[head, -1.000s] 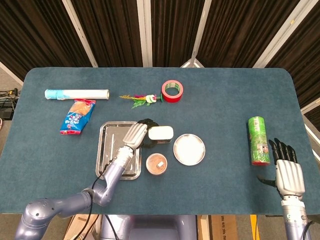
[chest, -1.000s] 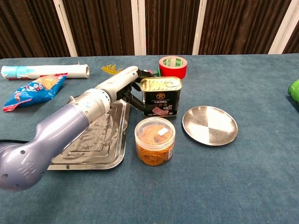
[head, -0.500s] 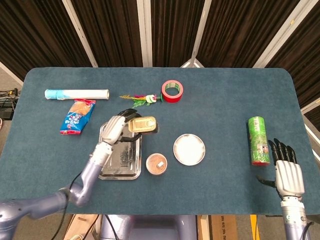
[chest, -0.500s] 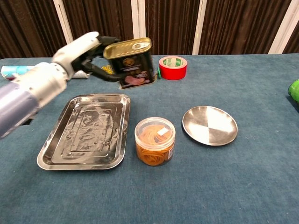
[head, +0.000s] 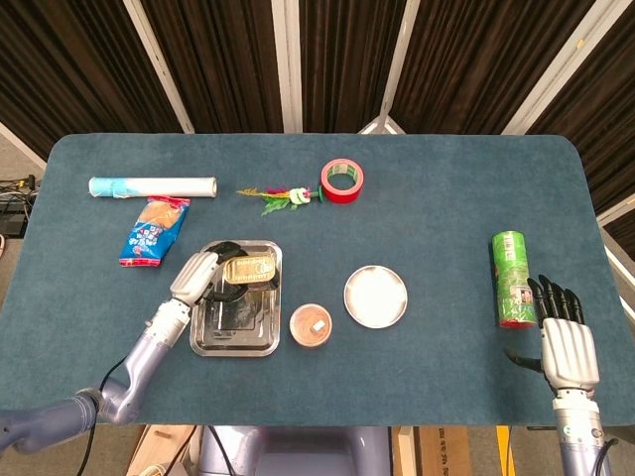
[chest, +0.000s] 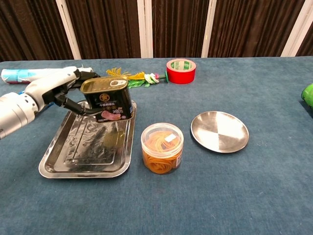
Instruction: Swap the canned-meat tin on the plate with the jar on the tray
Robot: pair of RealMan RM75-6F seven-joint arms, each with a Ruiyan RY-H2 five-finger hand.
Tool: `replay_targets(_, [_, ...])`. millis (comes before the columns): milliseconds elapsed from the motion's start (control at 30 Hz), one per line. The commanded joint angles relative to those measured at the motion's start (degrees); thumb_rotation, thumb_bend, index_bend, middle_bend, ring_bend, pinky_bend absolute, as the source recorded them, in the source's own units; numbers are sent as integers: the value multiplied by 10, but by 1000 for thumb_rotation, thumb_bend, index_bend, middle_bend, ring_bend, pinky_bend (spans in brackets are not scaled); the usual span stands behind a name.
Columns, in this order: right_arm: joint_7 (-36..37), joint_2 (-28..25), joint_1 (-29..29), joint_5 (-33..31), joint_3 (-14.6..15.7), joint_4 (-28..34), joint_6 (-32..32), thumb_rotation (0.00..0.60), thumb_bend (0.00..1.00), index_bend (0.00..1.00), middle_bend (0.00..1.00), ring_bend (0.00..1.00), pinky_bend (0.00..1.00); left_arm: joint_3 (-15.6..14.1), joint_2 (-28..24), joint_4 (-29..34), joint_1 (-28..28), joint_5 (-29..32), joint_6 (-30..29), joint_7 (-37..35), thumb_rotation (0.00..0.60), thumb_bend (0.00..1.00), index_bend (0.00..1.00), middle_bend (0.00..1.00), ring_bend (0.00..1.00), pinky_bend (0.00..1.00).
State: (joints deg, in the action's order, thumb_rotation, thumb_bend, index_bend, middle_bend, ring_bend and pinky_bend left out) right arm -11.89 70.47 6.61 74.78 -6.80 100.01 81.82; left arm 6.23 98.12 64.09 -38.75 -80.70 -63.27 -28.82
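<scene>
My left hand (head: 198, 277) (chest: 56, 89) grips the canned-meat tin (head: 249, 270) (chest: 107, 100), dark with a gold lid, just above the far part of the steel tray (head: 212, 339) (chest: 58, 164). Whether the tin touches the tray I cannot tell. The jar (head: 312, 325) (chest: 162, 148), clear with orange contents, stands on the cloth between the tray and the round steel plate (head: 375, 297) (chest: 219, 131). The plate holds nothing. My right hand (head: 567, 342) hovers open at the near right edge, beside a green can (head: 512, 279).
A red tape roll (head: 341, 180) (chest: 181, 71) and a sprig of artificial flowers (head: 281, 196) (chest: 139, 77) lie at the back. A snack bag (head: 154, 231) and a wrapped white roll (head: 152, 186) (chest: 34, 74) lie at the far left.
My left hand has carried the tin from beside the plate, up and leftward, then down over the tray. The jar, plate and right hand have stayed put.
</scene>
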Motion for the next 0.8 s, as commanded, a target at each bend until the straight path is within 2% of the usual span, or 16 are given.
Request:
replay_targets(33, [-1, 1, 1, -1, 0, -1, -1, 600, 0, 0, 0, 0, 0, -13, 10, -27, 9, -8, 7, -13, 600, 583, 464, 441, 204, 223])
replay_targets(233, [2, 0, 0, -1, -1, 0, 0, 600, 0, 0, 0, 0, 0, -20, 17, -52, 13, -16, 11, -15, 600, 567, 460, 431, 201, 215])
replay_targets(333, [3, 0, 0, -2, -2, 0, 0, 600, 0, 0, 0, 0, 0, -24, 19, -59, 16, -18, 13, -14, 600, 506, 432, 398, 177, 200])
replay_targets(433, [3, -1, -1, -2, -2, 1, 1, 600, 0, 0, 0, 0, 0, -28, 16, -61, 17, -21, 21, -16, 600, 345, 347, 267, 85, 157])
replay_targets(500, [4, -1, -1, -4, -2, 1, 0, 600, 0, 0, 0, 0, 0, -31, 10, -55, 15, -23, 31, -19, 600, 233, 261, 139, 14, 96])
replay_targets(600, [4, -2, -1, -5, -2, 3, 0, 600, 0, 0, 0, 0, 0, -32, -7, -36, 11, -22, 48, -11, 600, 150, 187, 13, 0, 6])
replay_targets(800, [3, -3, -1, -5, -1, 4, -1, 600, 0, 0, 0, 0, 0, -22, -52, 39, 12, -7, 51, 68, 600, 94, 171, 0, 0, 0])
